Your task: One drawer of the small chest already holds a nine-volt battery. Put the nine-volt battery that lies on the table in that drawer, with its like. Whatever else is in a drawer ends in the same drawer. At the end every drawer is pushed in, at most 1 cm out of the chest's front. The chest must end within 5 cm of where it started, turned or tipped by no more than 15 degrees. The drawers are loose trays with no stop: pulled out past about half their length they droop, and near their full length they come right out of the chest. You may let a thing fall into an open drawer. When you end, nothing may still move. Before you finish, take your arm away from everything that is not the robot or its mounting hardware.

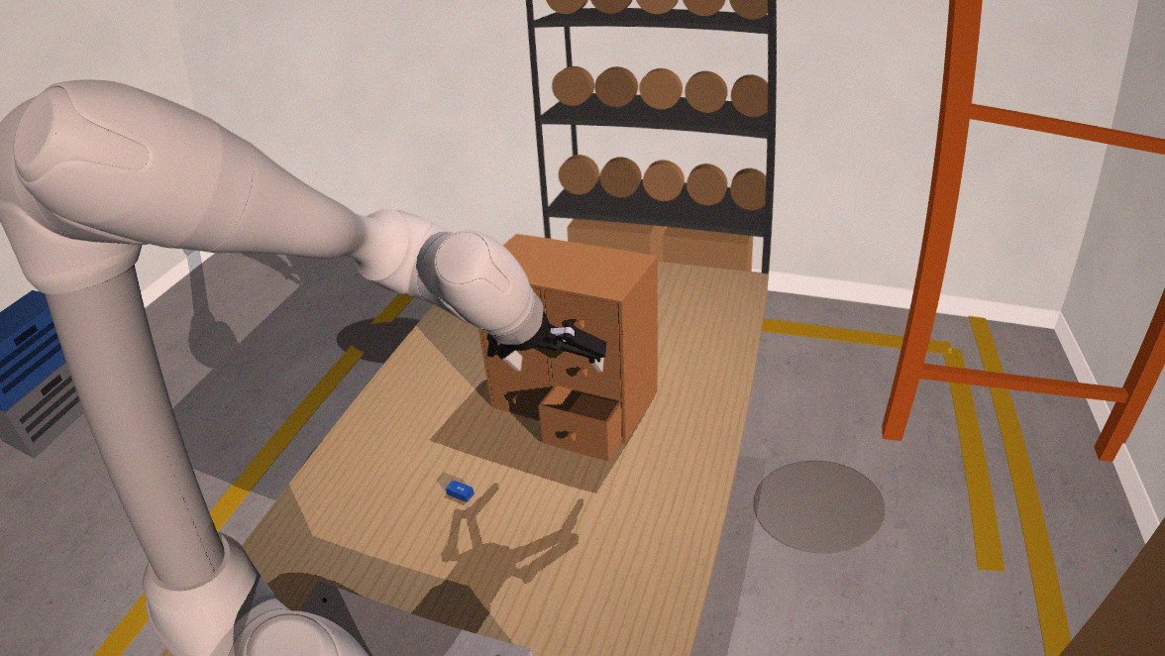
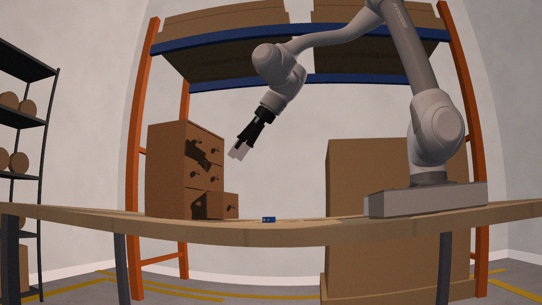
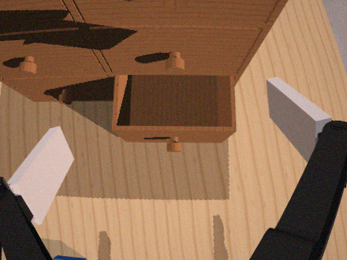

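The small wooden chest stands on the table, also in the exterior view (image 2: pixel 182 170). Its bottom right drawer (image 1: pixel 580 421) is pulled part way out; in the wrist view this drawer (image 3: pixel 173 106) looks empty inside. The other drawers are pushed in. My gripper (image 2: pixel 238 152) is open and empty, in the air in front of the chest's upper drawers, tilted down toward the open drawer (image 3: pixel 169 130).
The robot base (image 2: pixel 424 200) sits on the table's near end. A black shelf rack with round logs (image 1: pixel 656 105) stands behind the chest. An orange rack frame (image 1: pixel 937 244) stands to the right of the table.
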`<state>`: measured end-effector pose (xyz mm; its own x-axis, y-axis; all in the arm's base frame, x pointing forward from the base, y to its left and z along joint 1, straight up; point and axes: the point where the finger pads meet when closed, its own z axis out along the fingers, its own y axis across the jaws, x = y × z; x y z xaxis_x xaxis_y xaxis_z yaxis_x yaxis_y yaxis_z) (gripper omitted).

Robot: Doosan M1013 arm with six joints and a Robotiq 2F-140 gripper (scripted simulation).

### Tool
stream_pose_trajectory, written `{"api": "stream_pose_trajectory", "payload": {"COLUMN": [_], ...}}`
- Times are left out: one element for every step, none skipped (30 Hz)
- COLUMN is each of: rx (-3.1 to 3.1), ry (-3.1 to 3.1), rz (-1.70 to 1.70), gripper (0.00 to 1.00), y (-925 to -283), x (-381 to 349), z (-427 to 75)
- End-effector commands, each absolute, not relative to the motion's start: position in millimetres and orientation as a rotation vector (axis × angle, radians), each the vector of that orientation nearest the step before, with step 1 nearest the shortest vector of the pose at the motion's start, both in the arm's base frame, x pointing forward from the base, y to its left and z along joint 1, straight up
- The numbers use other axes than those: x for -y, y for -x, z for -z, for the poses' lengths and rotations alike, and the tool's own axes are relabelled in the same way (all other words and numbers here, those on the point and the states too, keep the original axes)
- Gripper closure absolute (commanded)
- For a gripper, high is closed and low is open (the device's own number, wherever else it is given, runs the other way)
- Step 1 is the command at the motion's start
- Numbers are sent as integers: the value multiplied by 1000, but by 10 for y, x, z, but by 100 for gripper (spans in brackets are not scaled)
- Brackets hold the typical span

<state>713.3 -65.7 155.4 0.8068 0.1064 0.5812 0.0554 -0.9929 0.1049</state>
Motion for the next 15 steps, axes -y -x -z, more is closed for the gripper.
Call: {"api": "stream_pose_trajectory", "payload": {"rx": [-94, -82, -69, -56, -41, -26, -10, 6, 23, 40, 57, 57, 57, 73, 90], "ry": [-2931, -2944, -2956, -2970, -2983, -2996, -3010, -3023, -3035, -3047, -3059, -3059, -3059, -3069, -3079], "rz": [-866, -836, -803, -767, -730, -691, -650, -608, -565, -520, -476, -476, -476, -431, -387], "gripper": [0, 0, 0, 0, 0, 0, 0, 0, 0, 0, 0, 0, 0, 0, 0], "y": [-7069, -7039, -7005, -6970, -6932, -6893, -6853, -6811, -6769, -6726, -6683, -6683, -6683, -6640, -6597], "x": [662, 656, 653, 647, 642, 636, 630, 624, 617, 611, 604, 604, 604, 598, 591], "z": [-1660, -1691, -1725, -1761, -1800, -1840, -1881, -1924, -1967, -2011, -2055, -2055, -2055, -2099, -2142]}}
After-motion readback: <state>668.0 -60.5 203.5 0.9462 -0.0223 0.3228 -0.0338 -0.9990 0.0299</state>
